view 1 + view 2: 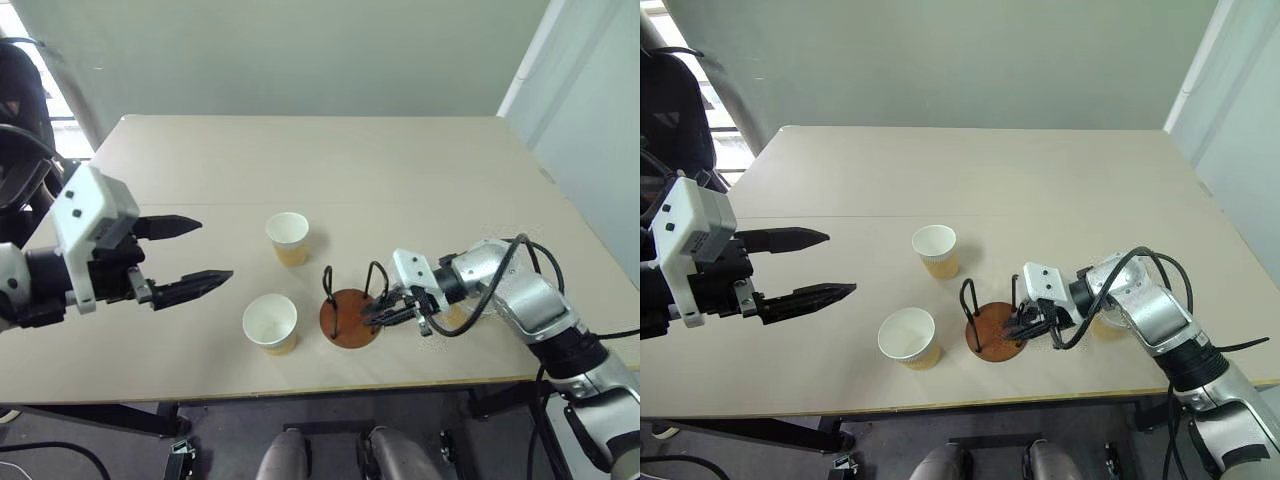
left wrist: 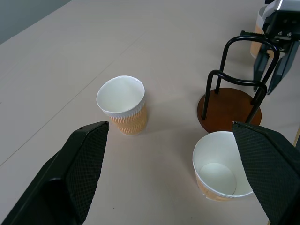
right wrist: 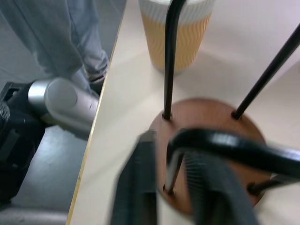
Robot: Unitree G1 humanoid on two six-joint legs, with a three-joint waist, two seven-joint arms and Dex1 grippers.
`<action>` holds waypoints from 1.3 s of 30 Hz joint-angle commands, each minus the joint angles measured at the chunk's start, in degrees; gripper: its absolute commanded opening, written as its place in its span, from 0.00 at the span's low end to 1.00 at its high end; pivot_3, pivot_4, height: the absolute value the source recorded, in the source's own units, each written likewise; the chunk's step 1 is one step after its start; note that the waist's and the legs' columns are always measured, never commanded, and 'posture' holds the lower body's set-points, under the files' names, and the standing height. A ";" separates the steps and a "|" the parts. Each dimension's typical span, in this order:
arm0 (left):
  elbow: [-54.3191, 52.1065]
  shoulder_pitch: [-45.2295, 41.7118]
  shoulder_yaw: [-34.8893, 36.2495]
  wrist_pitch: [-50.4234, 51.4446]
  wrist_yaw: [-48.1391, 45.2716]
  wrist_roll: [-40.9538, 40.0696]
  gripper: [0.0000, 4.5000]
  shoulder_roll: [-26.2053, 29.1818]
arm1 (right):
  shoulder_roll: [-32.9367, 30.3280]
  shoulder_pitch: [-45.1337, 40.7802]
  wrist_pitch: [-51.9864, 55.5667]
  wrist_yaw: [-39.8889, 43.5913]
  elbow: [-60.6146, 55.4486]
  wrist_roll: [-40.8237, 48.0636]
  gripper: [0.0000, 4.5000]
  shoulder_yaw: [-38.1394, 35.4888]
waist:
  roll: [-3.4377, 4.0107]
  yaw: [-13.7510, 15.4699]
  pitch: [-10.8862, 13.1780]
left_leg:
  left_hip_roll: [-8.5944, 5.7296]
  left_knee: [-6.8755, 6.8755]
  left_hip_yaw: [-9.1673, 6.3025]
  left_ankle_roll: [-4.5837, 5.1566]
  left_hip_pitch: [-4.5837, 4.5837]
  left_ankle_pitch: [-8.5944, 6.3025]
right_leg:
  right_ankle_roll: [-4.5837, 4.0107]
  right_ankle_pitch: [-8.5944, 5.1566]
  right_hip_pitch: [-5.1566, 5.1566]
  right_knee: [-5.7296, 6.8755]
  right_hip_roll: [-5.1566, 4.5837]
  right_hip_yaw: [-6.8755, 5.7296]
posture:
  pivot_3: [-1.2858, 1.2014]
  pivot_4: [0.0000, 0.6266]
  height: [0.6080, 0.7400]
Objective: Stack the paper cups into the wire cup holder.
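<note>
Right hand (image 1: pixel 385 313) sits low at the wire cup holder (image 1: pixel 349 317), its two fingers straddling the nearer black loop; in my right wrist view the loop passes between them with a gap showing, so I read the fingers as parted a little around the wire, not clamped on it. The holder's brown disc stands near the front edge of the bench (image 1: pixel 420 170), and no cup is in it.

Left hand (image 1: pixel 178 257) hangs above the bench on the left side, fingers spread wide, holding nothing.

Paper cups: one upright cup (image 1: pixel 288 238) stands behind and left of the holder, apart from it. A second cup (image 1: pixel 271 323) stands left of the disc, close to the front edge, with a narrow strip of bare bench between it and the disc. A third cup (image 1: pixel 1108 322) is mostly hidden behind my right forearm, on the holder's right side; I cannot tell whether it touches the arm.

Room to move: the far half of the bench is open all the way to the back edge, and the stretch between the left hand and the two visible cups is open too. The front edge runs tight below the disc and the nearer cup.
</note>
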 commanded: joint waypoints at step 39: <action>13.84 -17.95 -21.97 -13.69 -21.44 5.15 1.00 4.70 | -34.47 22.38 12.39 -2.64 -21.62 5.17 1.00 -26.46 | -0.14 0.32 -0.03 | 0.00 -0.05 0.03 -0.16 0.01 -0.43 | 0.89 -0.38 0.14 -0.03 0.12 0.27 | 0.52 0.24 1.00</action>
